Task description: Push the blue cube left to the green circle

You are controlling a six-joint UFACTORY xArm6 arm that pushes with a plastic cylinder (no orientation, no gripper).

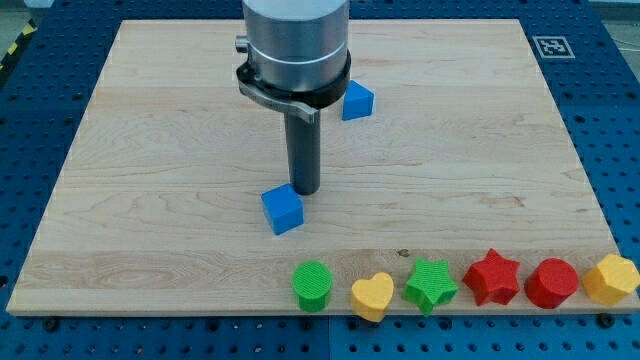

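Note:
A blue cube (283, 209) lies on the wooden board (150, 150), below the middle. My tip (304, 191) stands just at its upper right corner, touching or nearly touching it. The green circle (312, 285), a short cylinder, stands near the board's bottom edge, below and slightly right of the blue cube. A second blue block (357, 100) lies near the view's top, partly behind the arm's grey body (295, 45).
A row of blocks runs along the bottom edge to the right of the green circle: a yellow heart (373, 296), a green star (431, 284), a red star (492, 277), a red cylinder (551, 282) and a yellow hexagon (610, 278).

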